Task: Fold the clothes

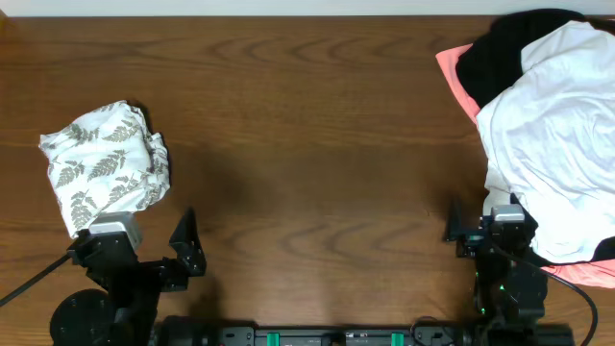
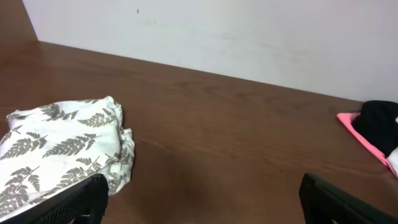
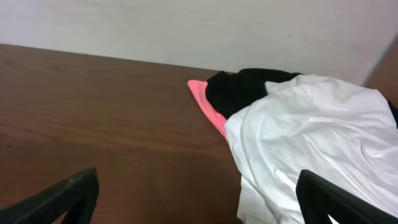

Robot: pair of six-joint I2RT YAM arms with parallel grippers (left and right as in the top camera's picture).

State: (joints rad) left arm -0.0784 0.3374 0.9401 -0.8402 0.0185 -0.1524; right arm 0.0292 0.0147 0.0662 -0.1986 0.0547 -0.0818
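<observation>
Nearest, the left gripper (image 1: 135,234) stands with its jaws released and spread wide, nothing between them. The clothes (image 1: 106,163), 1 garment bundled into a rough lump, lie just beyond it and toward its left side. In the left wrist view the bundle's near edge runs behind the left finger (image 2: 74,202), while the gap between the 2 fingers shows only bare table (image 2: 236,143). Whether finger and cloth touch cannot be told. The fabric is thin, soft and white, printed all over with grey-green fern leaves, and its edges roll into loose, rounded folds.

Well to the right of the clothes, the right gripper (image 1: 488,226) is likewise released, jaws wide and holding nothing. Just beyond it, far from the clothes, a plain white garment (image 1: 557,135) lies in a crumpled heap with smooth, shallow creases. It covers part of a black garment (image 1: 500,53), which lies over a coral-pink garment (image 1: 454,72) whose flat, pointed corner pokes out toward the clothes. The table is dark brown wood with visible grain and a faint sheen. Farthest, behind the clothes, a pale, matte wall (image 2: 217,31) meets the table's back edge.
</observation>
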